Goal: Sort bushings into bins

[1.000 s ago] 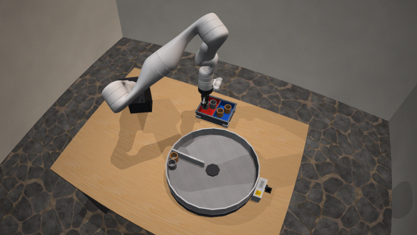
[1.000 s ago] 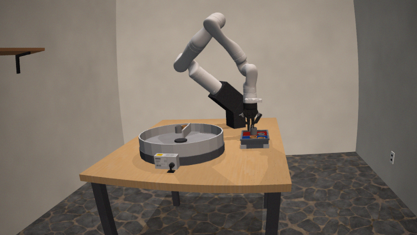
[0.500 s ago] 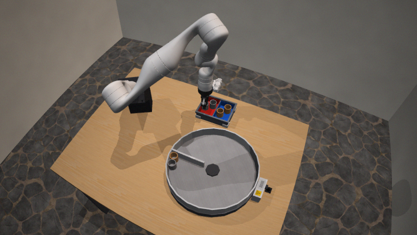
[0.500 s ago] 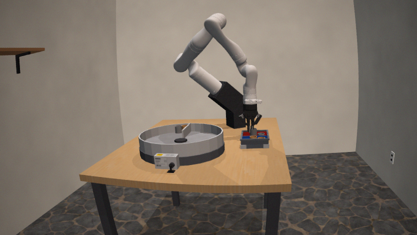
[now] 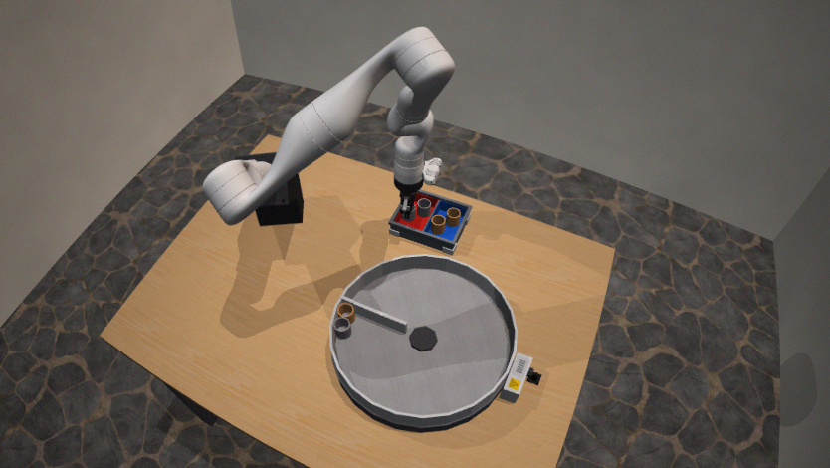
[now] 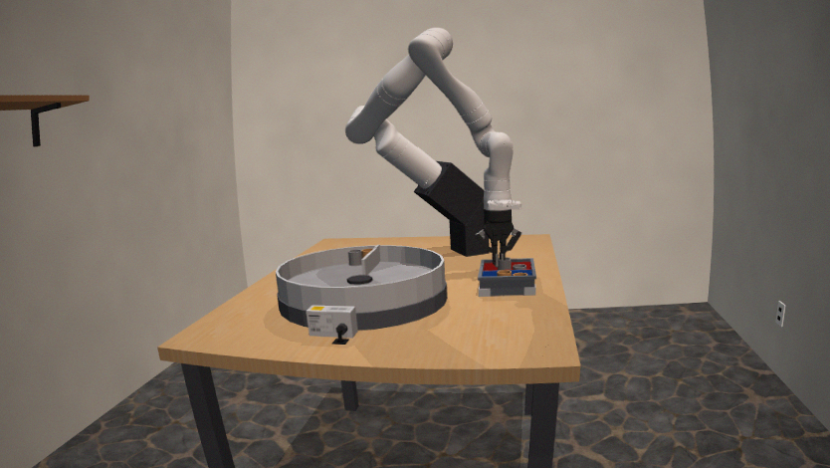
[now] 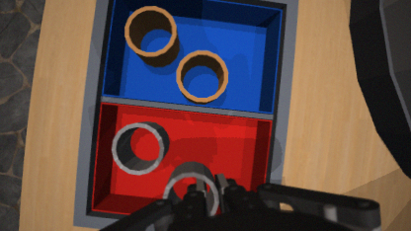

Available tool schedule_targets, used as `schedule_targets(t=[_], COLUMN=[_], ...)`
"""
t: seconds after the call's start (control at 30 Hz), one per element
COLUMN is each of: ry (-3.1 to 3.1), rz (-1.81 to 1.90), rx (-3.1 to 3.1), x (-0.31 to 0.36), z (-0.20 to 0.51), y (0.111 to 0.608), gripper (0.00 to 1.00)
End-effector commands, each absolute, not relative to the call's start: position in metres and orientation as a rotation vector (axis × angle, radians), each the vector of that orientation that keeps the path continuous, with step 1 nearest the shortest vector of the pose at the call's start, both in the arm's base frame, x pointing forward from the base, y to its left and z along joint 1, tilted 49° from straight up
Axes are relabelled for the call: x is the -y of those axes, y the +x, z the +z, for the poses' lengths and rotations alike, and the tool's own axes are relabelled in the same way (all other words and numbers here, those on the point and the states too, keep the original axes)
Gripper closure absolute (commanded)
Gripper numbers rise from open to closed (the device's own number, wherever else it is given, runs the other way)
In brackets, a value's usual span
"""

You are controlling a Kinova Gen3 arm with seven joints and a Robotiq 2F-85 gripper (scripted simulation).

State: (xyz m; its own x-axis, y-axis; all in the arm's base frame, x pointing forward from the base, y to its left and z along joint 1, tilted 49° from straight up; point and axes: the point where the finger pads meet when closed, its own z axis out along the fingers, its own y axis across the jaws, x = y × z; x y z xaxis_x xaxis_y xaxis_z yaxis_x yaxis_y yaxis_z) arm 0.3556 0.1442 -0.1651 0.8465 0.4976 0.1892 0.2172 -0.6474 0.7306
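My gripper [image 5: 407, 210] is lowered into the red bin [image 7: 183, 158] and is shut on the wall of a steel bushing [image 7: 192, 190]. A second steel bushing [image 7: 137, 148] stands in the red bin beside it. Two bronze bushings [image 7: 150, 32] [image 7: 202, 75] stand in the blue bin [image 7: 198, 59]. On the turntable [image 5: 422, 340] a bronze bushing [image 5: 346, 310] and a steel bushing [image 5: 340, 325] rest near the left rim, next to a grey bar [image 5: 380, 314]. In the exterior view the gripper [image 6: 499, 259] reaches down into the bins.
The two bins share one grey tray [image 5: 429, 220] behind the turntable. The arm's black base [image 5: 280, 197] stands at the table's back left. A white control box [image 5: 516, 376] is fixed at the turntable's right rim. A black hub [image 5: 422, 338] marks the turntable's centre.
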Motion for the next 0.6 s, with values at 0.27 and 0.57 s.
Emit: schedule_targets(t=[0.27,0.57], ry=[2.282,2.283], rz=[0.495,0.498], rx=[-0.521,-0.524], x=[-0.1424,-0.1404], z=[-0.1707,-0.1745], y=[0.3601,0.3631], gripper=[1.0,1.0])
